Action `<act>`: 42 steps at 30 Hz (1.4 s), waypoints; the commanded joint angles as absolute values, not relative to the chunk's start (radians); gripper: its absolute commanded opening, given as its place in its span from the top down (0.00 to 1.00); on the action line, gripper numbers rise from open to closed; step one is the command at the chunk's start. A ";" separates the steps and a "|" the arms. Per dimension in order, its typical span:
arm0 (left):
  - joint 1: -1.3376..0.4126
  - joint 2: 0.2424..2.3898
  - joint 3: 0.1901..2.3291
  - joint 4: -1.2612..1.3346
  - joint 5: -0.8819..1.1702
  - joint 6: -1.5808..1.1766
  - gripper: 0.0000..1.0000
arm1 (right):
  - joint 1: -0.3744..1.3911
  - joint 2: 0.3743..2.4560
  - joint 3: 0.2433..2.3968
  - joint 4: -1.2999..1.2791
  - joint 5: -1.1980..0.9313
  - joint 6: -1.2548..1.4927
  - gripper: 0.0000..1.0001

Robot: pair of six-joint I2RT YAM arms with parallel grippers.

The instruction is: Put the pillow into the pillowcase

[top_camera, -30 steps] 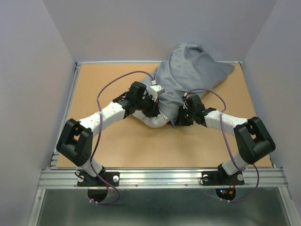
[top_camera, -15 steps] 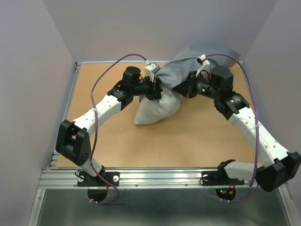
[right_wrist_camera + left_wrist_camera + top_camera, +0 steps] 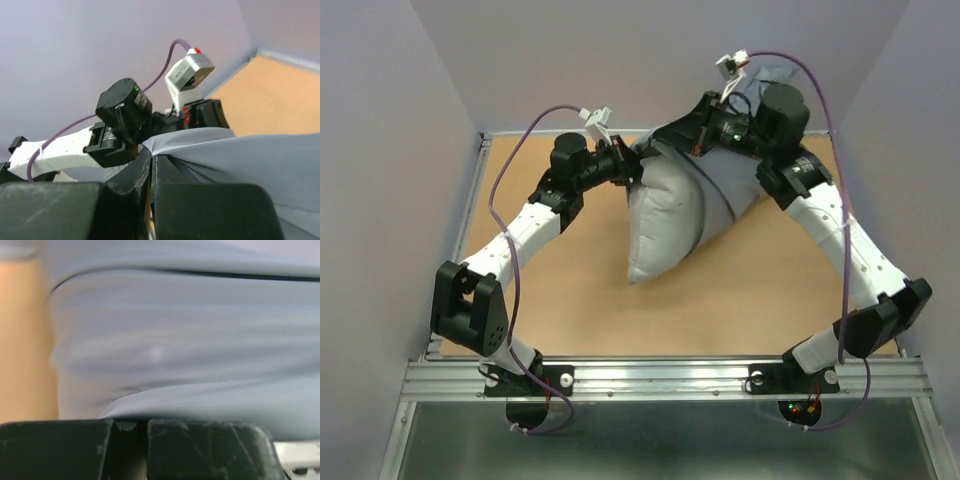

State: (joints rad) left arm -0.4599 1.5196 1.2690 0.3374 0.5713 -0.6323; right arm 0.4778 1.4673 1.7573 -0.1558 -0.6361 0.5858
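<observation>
I have both arms raised over the far half of the table (image 3: 570,300), and each gripper is pinched closed on the open edge of the pillowcase (image 3: 738,195). My left gripper (image 3: 632,170) grips the left end of that edge. My right gripper (image 3: 698,135) grips the other end, higher and further back. In the right wrist view the hem runs taut from my closed fingers straight across to the left gripper. The pillow (image 3: 665,220) hangs below and between the two grippers. The blue-grey cloth covers its upper and right side, and its off-white body bulges out to the left and downward. Its lowest pointed corner reaches the table, though I cannot tell whether it touches. The left wrist view is blurred, showing only closed fingers with cloth close in front.
</observation>
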 commanded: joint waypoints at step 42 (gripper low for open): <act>-0.733 1.141 0.841 0.031 0.287 0.094 0.01 | 0.595 1.447 1.284 -0.684 -0.250 -0.224 0.37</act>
